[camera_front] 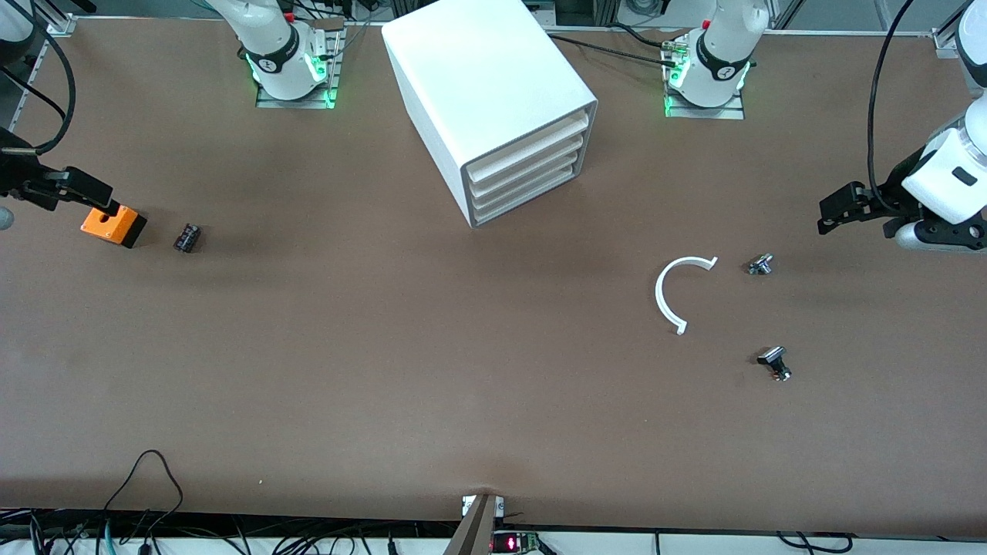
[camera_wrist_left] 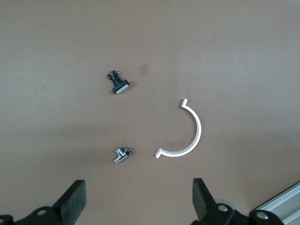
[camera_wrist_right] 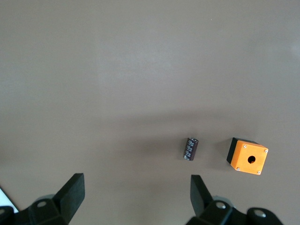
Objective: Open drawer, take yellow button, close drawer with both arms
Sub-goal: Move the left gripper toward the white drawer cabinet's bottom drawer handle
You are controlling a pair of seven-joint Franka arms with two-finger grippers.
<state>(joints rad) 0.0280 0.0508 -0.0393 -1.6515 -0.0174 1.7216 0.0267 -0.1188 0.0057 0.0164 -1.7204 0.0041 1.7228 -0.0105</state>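
Note:
The white cabinet (camera_front: 478,85) stands at the table's edge nearest the arms' bases, between them. Its uppermost drawer (camera_front: 532,145) is shut, like the three below it. The button is out of view. My right gripper (camera_front: 77,189) is open and empty, up in the air at the right arm's end of the table, beside an orange square box; in the right wrist view (camera_wrist_right: 136,197) bare table lies between its fingers. My left gripper (camera_front: 833,216) is open and empty, in the air at the left arm's end; in the left wrist view (camera_wrist_left: 139,201) it is over bare table.
The orange square box with a hole (camera_front: 114,225) (camera_wrist_right: 248,156) and a small black part (camera_front: 186,237) (camera_wrist_right: 190,148) lie near the right gripper. A white half ring (camera_front: 678,289) (camera_wrist_left: 185,136), a silver part (camera_front: 760,265) (camera_wrist_left: 123,154) and a black-and-silver part (camera_front: 775,362) (camera_wrist_left: 118,83) lie near the left gripper.

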